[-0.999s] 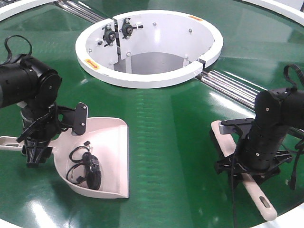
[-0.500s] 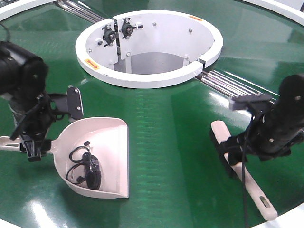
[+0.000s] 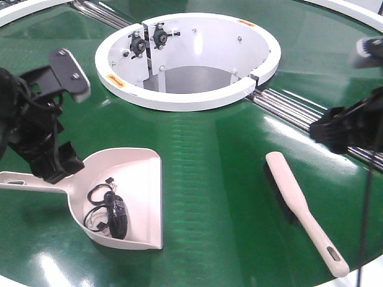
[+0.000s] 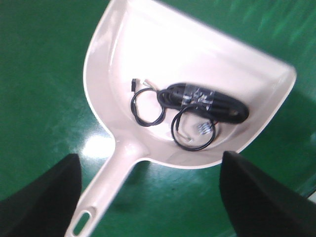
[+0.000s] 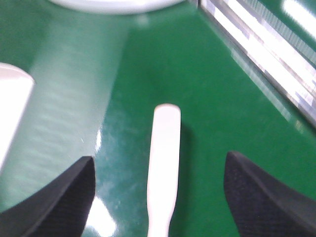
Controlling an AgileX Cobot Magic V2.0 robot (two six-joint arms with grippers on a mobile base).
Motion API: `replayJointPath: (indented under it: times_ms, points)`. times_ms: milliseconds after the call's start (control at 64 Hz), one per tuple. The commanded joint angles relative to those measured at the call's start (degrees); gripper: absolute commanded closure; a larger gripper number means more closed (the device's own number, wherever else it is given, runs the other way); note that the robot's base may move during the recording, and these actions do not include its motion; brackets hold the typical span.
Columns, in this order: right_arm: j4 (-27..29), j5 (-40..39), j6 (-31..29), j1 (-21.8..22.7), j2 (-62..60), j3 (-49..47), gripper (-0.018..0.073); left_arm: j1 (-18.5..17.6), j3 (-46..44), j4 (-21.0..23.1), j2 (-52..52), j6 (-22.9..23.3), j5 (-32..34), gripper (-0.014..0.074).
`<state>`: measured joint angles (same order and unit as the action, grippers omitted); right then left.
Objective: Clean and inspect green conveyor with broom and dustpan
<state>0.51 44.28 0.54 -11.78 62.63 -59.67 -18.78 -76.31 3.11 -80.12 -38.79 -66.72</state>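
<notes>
**Inspector:** Where are the tools?

**Assistant:** The dustpan [image 3: 143, 173] lies flat on the green conveyor [image 3: 209, 179], left of centre, with its handle pointing to the left edge. The broom [image 3: 293, 185] lies on its bristles to the right, well apart from the pan, with its slotted handle end towards the near rim.

**Inspector:** And the arms?

**Assistant:** The left gripper [image 3: 78, 127] hangs over the pan's handle with its jaws spread wide and nothing between them. The right gripper [image 3: 342, 89] is raised near the metal rails [image 3: 287, 107], also spread wide and empty. Its wrist view shows the broom lying below it, untouched.

**Inspector:** What is in the pan?

**Assistant:** A taped bundle of black cable [image 4: 202, 101] with loose loops rests on the floor of the pan.

**Inspector:** How far along is the job?

**Assistant:** I judge the sweeping done, since the one piece of debris I can see is already in the pan. I see no other litter on the visible belt, though glare hides some patches. The white hub [image 3: 179, 98] shows nothing lying on its rim.

**Inspector:** What is left?

**Assistant:** Probably checking the rest of the belt and dealing with what is in the pan. Neither tool is in hand, so either step needs a fresh grasp first.
</notes>
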Motion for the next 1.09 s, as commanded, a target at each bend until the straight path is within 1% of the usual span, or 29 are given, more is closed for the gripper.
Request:
replayJointPath:
  times_ms: [0,62,125,265,375,500,562,609,687,750,828,874,937,1015,1078]
  points:
    - [-0.1,-3.5,-1.7,0.2,-6.1,-1.1,0.0032,0.3,-1.5,1.4,4.7,8.9,2.0,0.0082]
    - [-0.1,-3.5,-1.7,0.2,-9.5,-1.1,0.0032,0.3,-1.3,1.9,7.1,11.2,2.3,0.0098]
    - [-0.5,-3.7,-2.1,0.2,-12.9,-1.1,0.0032,0.3,0.0,3.1,10.1,11.7,4.3,0.0120]
    - [-0.5,-3.8,-3.5,0.2,-20.1,-1.1,0.0032,0.3,6.9,4.2,19.2,12.5,12.2,0.0157]
    - [-0.5,-3.7,-4.0,0.2,-24.7,-1.1,0.0032,0.3,14.4,4.3,27.8,15.2,20.4,0.0169]
    - [-0.5,-3.8,-5.2,0.2,-29.3,-1.1,0.0032,0.3,24.9,4.3,37.5,15.2,29.6,0.0168]
    - [-0.5,-5.6,-5.4,0.2,-31.8,0.8,0.0032,0.3,30.7,4.3,42.9,15.5,34.8,0.0168]
    - [-0.5,-8.1,-5.4,0.2,-33.8,3.7,0.0032,0.3,34.6,4.3,47.0,16.4,38.3,0.0168]
    - [-0.5,-13.1,-5.4,0.2,-37.4,11.2,0.0032,0.3,40.6,4.3,52.5,17.8,43.7,0.0168]
    - [-0.5,-16.5,-5.8,0.2,-40.8,17.6,0.0032,0.3,45.0,4.3,56.4,18.4,46.2,0.0168]
    - [-0.1,-21.0,-7.0,0.2,-46.8,25.2,0.0032,0.3,49.7,4.3,60.3,20.3,48.8,0.0168]
    - [0.1,-24.3,-7.0,0.2,-50.5,30.1,0.0032,0.3,52.4,4.3,62.7,21.2,51.3,0.0168]
    - [0.1,-28.3,-7.0,0.2,-55.0,35.8,0.0032,0.3,55.2,4.2,65.3,21.2,55.2,0.0168]
    - [0.2,-30.4,-7.0,0.2,-58.3,41.2,0.0032,0.3,58.4,4.1,67.2,21.1,58.5,0.0168]
    - [1.0,-30.6,-6.2,0.2,-58.5,43.5,0.0032,0.3,60.1,4.2,67.5,21.1,59.1,0.0168]
